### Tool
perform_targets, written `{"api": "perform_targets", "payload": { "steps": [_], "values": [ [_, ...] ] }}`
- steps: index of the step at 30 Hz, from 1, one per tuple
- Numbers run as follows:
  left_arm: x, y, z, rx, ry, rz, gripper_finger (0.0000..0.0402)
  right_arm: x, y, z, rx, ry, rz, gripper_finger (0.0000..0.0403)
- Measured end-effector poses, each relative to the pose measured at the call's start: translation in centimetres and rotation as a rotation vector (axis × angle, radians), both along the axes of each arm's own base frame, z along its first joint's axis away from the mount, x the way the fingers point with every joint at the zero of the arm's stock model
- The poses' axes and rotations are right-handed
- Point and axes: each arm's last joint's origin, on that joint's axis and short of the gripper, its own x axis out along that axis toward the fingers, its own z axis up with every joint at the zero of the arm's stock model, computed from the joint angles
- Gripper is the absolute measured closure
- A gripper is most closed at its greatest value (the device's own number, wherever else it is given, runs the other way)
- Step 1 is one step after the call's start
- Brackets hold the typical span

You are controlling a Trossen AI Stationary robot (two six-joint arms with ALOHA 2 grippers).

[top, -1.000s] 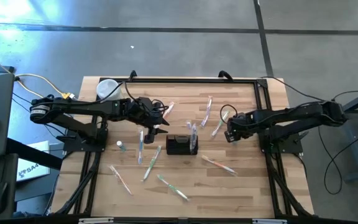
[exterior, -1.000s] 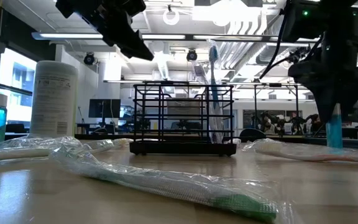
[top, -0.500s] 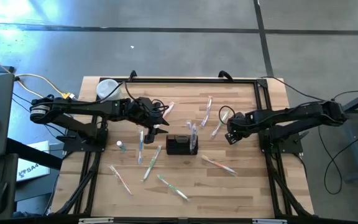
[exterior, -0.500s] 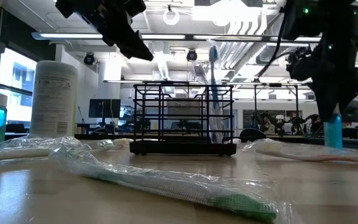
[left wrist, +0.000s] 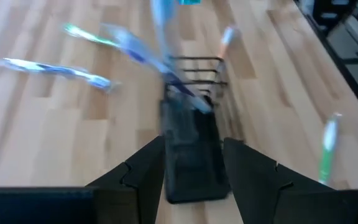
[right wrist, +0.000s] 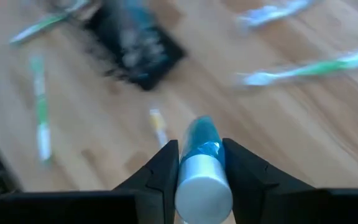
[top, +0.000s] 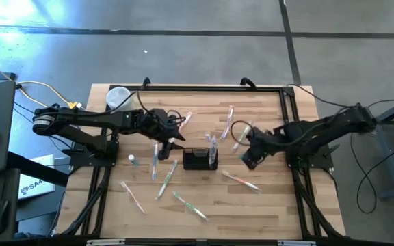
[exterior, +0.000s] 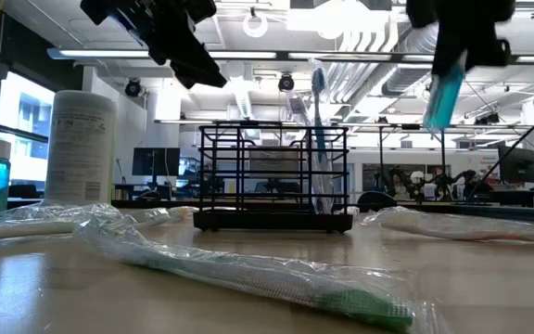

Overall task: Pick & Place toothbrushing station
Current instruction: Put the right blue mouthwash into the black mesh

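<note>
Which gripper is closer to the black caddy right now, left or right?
Left, narrowly. The left gripper hangs open just off the black caddy on the left arm's side. The right gripper, shut on a blue tube, is slightly farther off on the opposite side.

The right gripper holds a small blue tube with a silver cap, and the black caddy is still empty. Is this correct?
Not quite. The right gripper does hold the blue tube, but the black caddy is not empty: the low view shows a toothbrush standing upright in its right end. The rest is correct.
</note>
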Motion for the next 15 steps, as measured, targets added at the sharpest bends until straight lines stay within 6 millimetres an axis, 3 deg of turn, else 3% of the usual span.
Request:
{"api": "perform_targets", "payload": {
  "steps": [8, 15],
  "values": [
    [-0.7, -3.4, 0.5, 0.002, 0.0, -0.097, 0.0238, 4.5, 3.8, 3.0, -0.107, -0.061, 0.187, 0.0309],
    [-2.4, -5.1, 1.4, 0.082, 0.001, -0.007, 0.0238, 9.7, 4.3, 4.4, -0.192, -0.061, 0.326, 0.0309]
  ]
}}
